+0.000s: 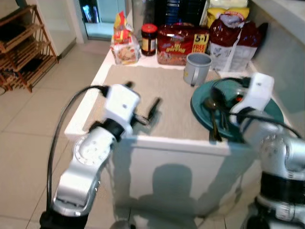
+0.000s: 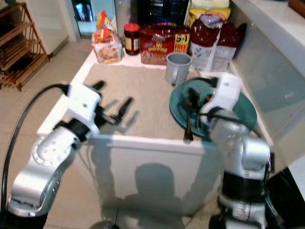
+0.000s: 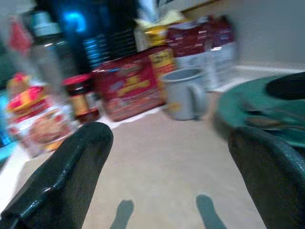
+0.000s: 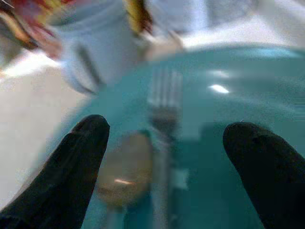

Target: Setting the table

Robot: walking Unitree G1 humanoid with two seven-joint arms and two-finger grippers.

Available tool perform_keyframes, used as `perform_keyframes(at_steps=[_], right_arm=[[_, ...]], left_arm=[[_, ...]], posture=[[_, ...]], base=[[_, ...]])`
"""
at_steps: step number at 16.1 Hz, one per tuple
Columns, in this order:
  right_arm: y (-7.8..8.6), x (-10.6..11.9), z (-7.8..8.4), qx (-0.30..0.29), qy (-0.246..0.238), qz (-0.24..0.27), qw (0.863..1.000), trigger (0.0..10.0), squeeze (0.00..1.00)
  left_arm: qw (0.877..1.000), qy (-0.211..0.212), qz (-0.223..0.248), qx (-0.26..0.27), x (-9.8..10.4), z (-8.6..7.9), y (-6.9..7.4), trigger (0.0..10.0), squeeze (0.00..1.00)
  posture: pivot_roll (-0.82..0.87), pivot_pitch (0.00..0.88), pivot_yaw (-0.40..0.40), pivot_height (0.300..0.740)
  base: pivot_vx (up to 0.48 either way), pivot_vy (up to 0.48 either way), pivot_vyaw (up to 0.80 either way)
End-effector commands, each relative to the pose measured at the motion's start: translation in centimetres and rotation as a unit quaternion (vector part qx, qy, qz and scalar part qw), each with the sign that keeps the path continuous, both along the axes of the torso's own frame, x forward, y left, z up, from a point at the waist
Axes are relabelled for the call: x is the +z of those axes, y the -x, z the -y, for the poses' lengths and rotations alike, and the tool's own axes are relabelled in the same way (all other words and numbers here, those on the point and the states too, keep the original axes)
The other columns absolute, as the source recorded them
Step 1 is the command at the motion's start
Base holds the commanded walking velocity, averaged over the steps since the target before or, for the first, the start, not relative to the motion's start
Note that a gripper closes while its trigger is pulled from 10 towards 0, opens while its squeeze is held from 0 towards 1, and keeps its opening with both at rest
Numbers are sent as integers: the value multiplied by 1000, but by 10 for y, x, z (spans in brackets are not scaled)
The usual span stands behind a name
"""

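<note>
A teal plate lies at the table's right front, with a spoon and a fork on it. My right gripper hovers low over the plate, open, its fingers on either side of the cutlery and holding nothing. A grey mug stands just behind the plate. A beige placemat covers the table's middle. Above its front part my left gripper is open and empty, pointing toward the mug.
Along the back of the table stand a snack bag, a dark jar, a red package and a red-and-white bag. The table's front edge is near my arms. A wooden rack stands on the tiled floor at left.
</note>
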State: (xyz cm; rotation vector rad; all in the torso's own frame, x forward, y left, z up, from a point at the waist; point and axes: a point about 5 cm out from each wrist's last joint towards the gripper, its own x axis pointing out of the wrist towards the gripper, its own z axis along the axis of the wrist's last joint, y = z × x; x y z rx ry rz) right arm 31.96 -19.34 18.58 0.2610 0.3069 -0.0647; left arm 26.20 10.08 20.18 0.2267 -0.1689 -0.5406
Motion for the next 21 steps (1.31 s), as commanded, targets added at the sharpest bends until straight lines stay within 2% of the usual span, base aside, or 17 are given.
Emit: perform_keyframes(at_steps=[1,2,5,9,10,11,13,21], right_arm=[[-6,4,3,-3,-1,-6,1000,10000,0],[-17,6,7,4,-6,-22,1000,10000,0],[-34,1,14,21,-21,-64,997,10000,0],[-48,-4,19,31,-16,-94,995,10000,0],[-51,-7,18,39,-12,-113,993,4235,0],[-52,-9,19,47,-5,-124,991,2196,0],[-55,-11,21,58,9,-139,989,0,0],[-61,-5,31,76,37,-154,985,0,0]], left_arm=[[1000,-9,3,-18,3,4,3,10000,102],[999,-15,3,-30,3,7,3,10000,106],[999,-19,5,-45,5,9,2,10000,106],[998,-26,3,-58,5,11,2,10000,106],[998,-29,3,-62,5,12,2,10000,106],[997,-31,3,-64,5,12,2,10000,110],[997,-33,3,-66,5,12,2,10000,102],[997,-38,7,-64,6,11,1,10000,110]], posture=[[76,24,-36,740],[75,22,-34,740],[75,17,-35,740],[75,14,-28,740],[76,13,-24,740],[76,13,-24,740],[77,14,-23,740],[82,10,-31,740]], base=[[0,0,0],[0,0,0],[0,0,0],[0,0,0],[0,0,0],[0,0,0],[0,0,0],[0,0,0]])
